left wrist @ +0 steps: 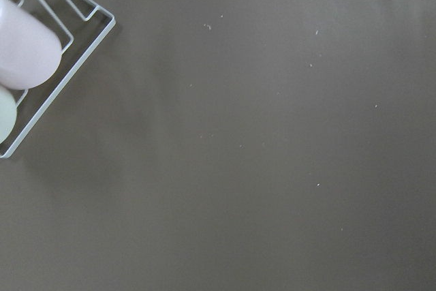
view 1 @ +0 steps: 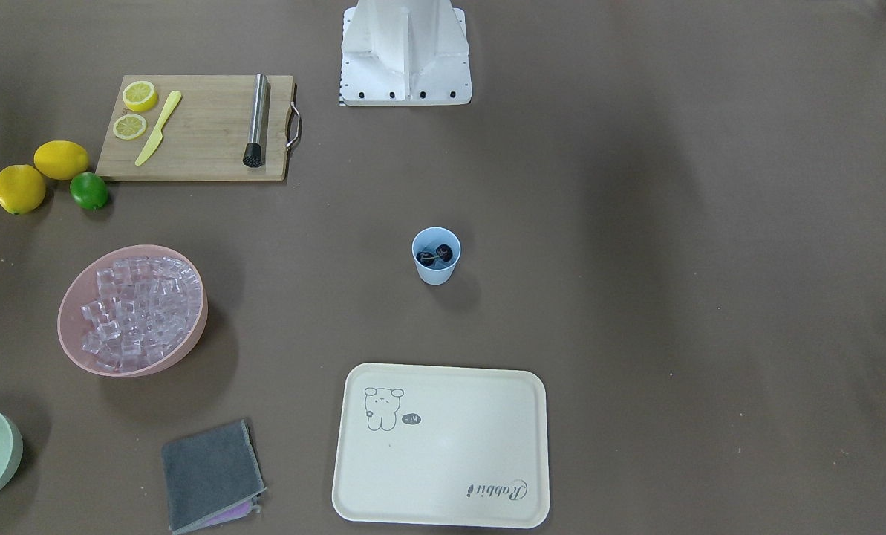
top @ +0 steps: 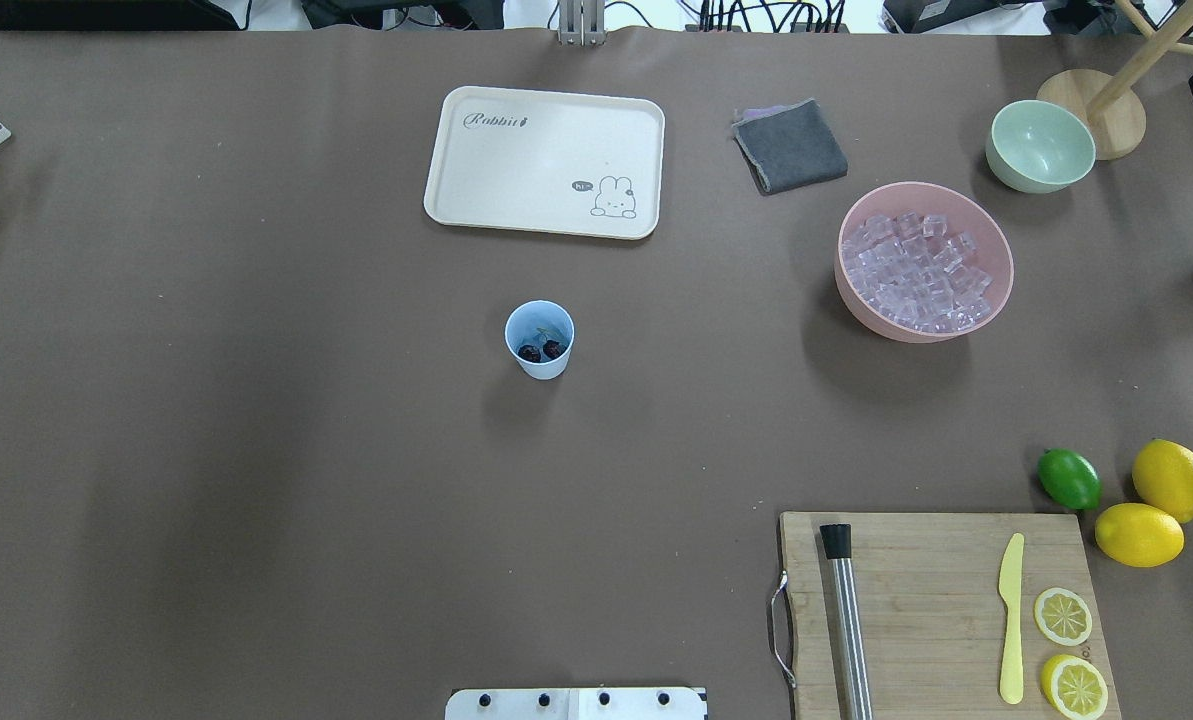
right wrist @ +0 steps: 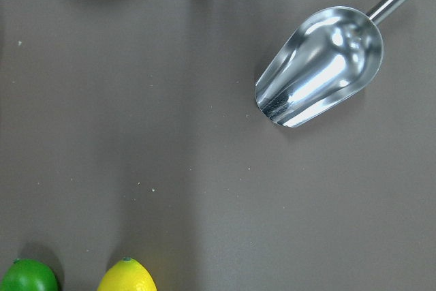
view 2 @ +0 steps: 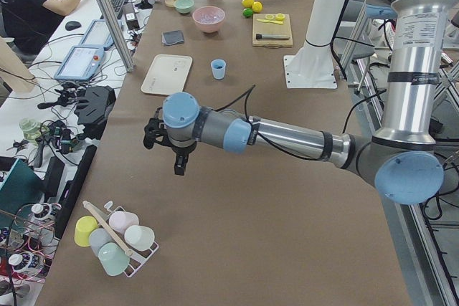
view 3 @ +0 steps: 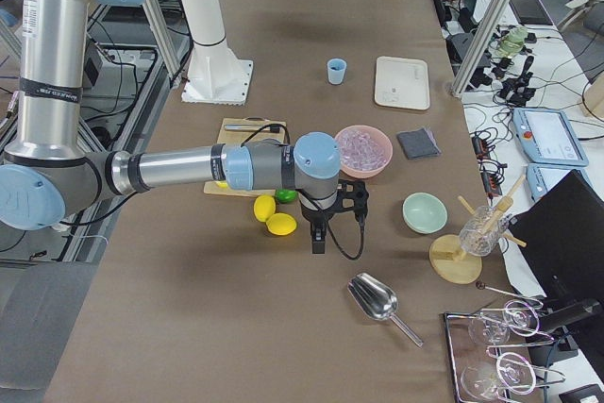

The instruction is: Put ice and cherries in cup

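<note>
The pale blue cup (view 1: 436, 276) stands upright mid-table, also in the overhead view (top: 539, 366). The dark cherries (view 1: 437, 255) lie inside it (top: 541, 351). The ice (view 1: 139, 310) is heaped in a pink bowl (view 1: 66, 331), seen at the right in the overhead view (top: 916, 270). My left gripper (view 2: 179, 166) hovers over bare table far from the cup, near the table's left end. My right gripper (view 3: 318, 238) hovers beyond the lemons, near a metal scoop (right wrist: 320, 66). Both show only in side views, and both are open.
A cream tray (top: 546, 160), grey cloth (top: 789, 145) and pale green bowl (top: 1039, 145) lie at the far side. A cutting board (top: 936, 590) holds a muddler, knife and lemon slices. A lime (top: 1069, 478) and lemons (top: 1139, 533) sit beside it. A cup rack (left wrist: 41, 52) is by the left gripper.
</note>
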`<state>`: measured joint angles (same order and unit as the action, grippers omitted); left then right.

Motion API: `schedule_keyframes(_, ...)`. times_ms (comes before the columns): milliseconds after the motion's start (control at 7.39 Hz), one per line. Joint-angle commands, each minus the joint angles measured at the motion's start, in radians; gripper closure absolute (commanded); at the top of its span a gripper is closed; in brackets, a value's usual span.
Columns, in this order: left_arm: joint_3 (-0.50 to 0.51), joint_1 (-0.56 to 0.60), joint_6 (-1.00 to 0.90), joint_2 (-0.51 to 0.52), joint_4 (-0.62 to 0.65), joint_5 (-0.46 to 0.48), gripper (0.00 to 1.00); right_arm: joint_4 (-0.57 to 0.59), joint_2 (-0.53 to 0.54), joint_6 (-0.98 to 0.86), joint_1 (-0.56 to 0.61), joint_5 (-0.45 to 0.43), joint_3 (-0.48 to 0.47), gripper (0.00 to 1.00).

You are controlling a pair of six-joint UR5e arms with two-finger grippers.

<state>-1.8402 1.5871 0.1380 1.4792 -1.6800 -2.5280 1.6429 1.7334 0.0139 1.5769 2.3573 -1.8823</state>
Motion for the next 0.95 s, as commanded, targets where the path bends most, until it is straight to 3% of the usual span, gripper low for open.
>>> schedule_keyframes(0, -0.064, 0.01, -0.008, -0.059, -0.001, 0.006, 0.02, 0.001, 0.003, 0.001, 0.014, -0.001, 0.006, 0.01)
schedule_keyframes(271, -0.01, 0.008, -0.008, -0.008, -0.001, 0.026, 0.02, 0.002, 0.003, 0.001, 0.015, -0.001, 0.006, 0.01)
schedule_keyframes(541, 0.015, 0.004, 0.006, 0.023, 0.002, 0.222, 0.02, 0.0, 0.002, 0.003, 0.015, -0.003, 0.021, 0.01)
schedule_keyframes(812, 0.013, 0.002, 0.008, 0.024, 0.0, 0.221, 0.02, -0.002, -0.008, 0.008, 0.015, -0.003, 0.022, 0.01)
